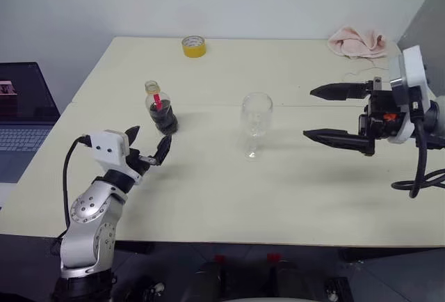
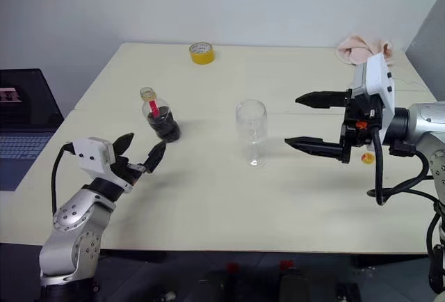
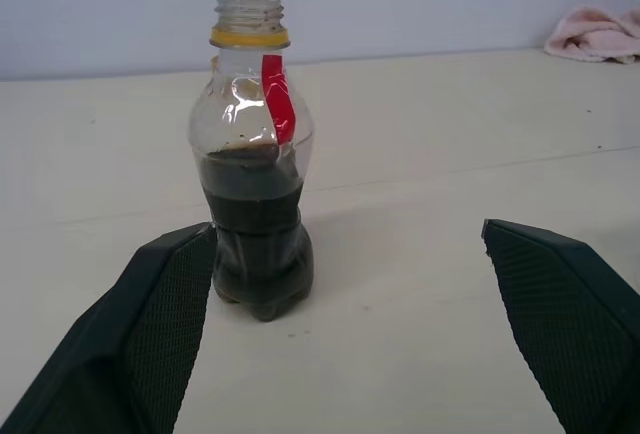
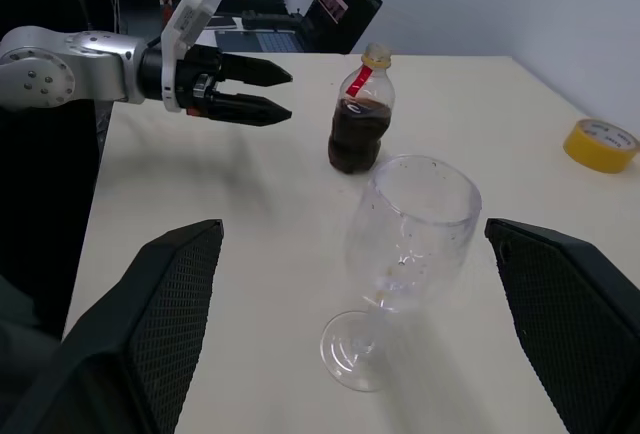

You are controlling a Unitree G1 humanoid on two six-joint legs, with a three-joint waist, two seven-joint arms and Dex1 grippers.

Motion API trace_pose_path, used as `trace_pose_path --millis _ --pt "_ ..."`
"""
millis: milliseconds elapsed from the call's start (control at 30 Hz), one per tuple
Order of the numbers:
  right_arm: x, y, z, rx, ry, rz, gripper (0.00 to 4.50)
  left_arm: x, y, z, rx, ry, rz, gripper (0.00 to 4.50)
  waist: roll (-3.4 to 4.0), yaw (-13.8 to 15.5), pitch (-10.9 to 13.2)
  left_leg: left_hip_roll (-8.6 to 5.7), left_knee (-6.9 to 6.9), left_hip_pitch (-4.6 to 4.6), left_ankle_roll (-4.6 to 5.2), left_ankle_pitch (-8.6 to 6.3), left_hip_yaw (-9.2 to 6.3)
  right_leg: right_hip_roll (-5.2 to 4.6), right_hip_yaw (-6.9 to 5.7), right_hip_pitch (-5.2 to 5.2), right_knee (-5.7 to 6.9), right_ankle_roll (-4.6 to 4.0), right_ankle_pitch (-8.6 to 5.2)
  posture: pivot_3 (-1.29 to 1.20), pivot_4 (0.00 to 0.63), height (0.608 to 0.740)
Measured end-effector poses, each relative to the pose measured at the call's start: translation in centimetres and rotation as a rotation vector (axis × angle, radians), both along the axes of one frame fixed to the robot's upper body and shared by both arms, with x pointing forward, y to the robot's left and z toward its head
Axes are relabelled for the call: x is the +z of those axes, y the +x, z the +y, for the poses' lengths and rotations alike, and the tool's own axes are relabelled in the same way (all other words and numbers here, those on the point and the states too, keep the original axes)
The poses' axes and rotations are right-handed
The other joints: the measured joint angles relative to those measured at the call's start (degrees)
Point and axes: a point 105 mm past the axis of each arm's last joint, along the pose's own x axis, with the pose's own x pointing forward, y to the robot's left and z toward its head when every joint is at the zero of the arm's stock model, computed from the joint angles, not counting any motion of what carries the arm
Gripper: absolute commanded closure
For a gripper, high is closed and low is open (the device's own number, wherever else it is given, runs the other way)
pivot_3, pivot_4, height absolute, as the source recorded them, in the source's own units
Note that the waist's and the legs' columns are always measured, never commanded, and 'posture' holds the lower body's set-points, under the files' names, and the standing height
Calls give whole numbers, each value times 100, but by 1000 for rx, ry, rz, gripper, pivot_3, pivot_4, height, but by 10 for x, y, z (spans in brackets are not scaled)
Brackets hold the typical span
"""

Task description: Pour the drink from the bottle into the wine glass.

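**Bottle lies ahead of the left claw, axis upright**

We find the bottle [image 1: 160, 110] standing upright on the surface [image 1: 292, 197], uncapped, about half full of the dark drink [image 3: 258, 244]. It stands just beyond the left claw [image 1: 147, 146], which is spread wide and holds nothing. We judge the left arm nearer to it. The wine glass [image 1: 256, 122] stands empty between both arms; the right claw [image 1: 332, 114], equally wide and empty, points at it.

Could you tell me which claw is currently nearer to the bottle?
The left claw, open just in front of the bottle. The right claw hangs open beyond the wine glass, far off.
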Motion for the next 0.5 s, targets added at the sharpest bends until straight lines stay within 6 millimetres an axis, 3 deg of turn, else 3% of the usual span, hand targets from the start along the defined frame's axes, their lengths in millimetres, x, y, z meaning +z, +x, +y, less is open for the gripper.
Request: trace_pose_path --millis 300,500 --pt "9 -8 13 52 13 -17 12 -1 28 22 97 54 39 0 -21 -4 15 -1 0 -1 0 0 -2 1 -3 -3 1 0 1 0 150 740" --pt "8 -8 16 51 13 -9 12 -2 48 13 42 73 60 0 -27 -5 19 -1 0 -5 0 0 -2 0 -4 -7 2 0 1 0 150 740"
